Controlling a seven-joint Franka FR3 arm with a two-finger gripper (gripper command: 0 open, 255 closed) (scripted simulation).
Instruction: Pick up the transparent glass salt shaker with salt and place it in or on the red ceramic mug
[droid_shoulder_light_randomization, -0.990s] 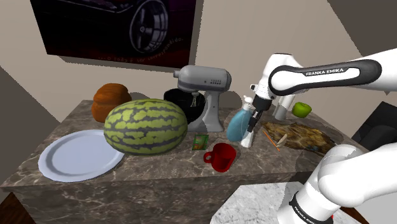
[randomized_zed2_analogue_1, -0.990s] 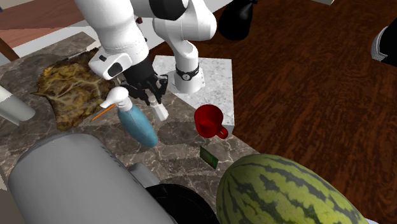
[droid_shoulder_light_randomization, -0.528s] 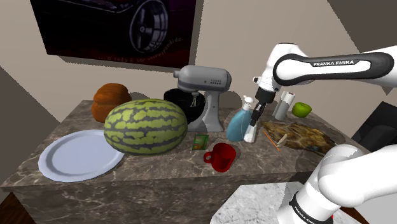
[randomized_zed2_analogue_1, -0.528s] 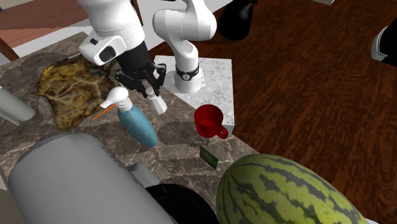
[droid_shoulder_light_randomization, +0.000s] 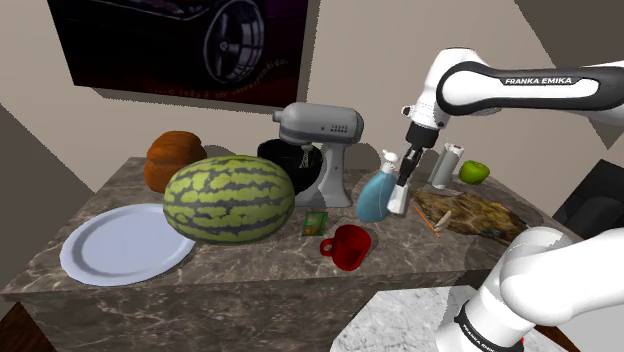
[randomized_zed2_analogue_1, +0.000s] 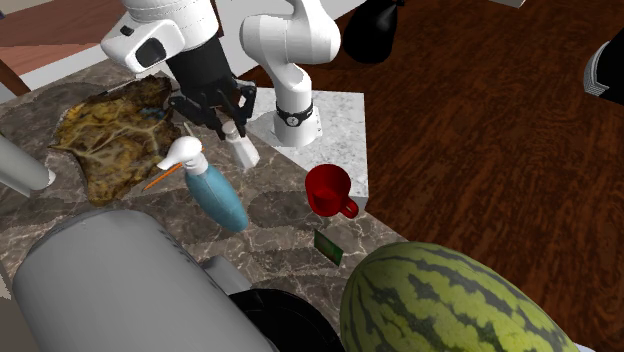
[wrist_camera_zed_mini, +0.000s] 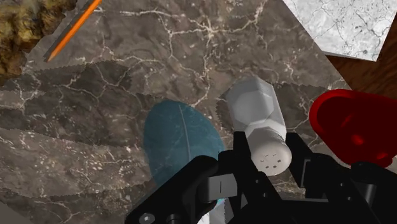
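Over the dark marble worktop (droid_shoulder_light_randomization: 250, 262), my gripper (wrist_camera_zed_mini: 270, 154) pinches the greyish faceted salt shaker (wrist_camera_zed_mini: 256, 118) near its cap, body dangling. The glossy red mug (wrist_camera_zed_mini: 353, 126) sits off sideways, toward the edge by my stand (randomized_zed2_analogue_1: 335, 130).

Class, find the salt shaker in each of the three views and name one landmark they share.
Shoulder view: the salt shaker is in the gripper, right of centre, just right of the blue spray bottle.
Second exterior view: the salt shaker is upper left of centre, below the gripper, right of the blue spray bottle.
Wrist view: the salt shaker is clasped in the gripper, between the blue spray bottle and the red mug.
Shared landmark: the blue spray bottle.
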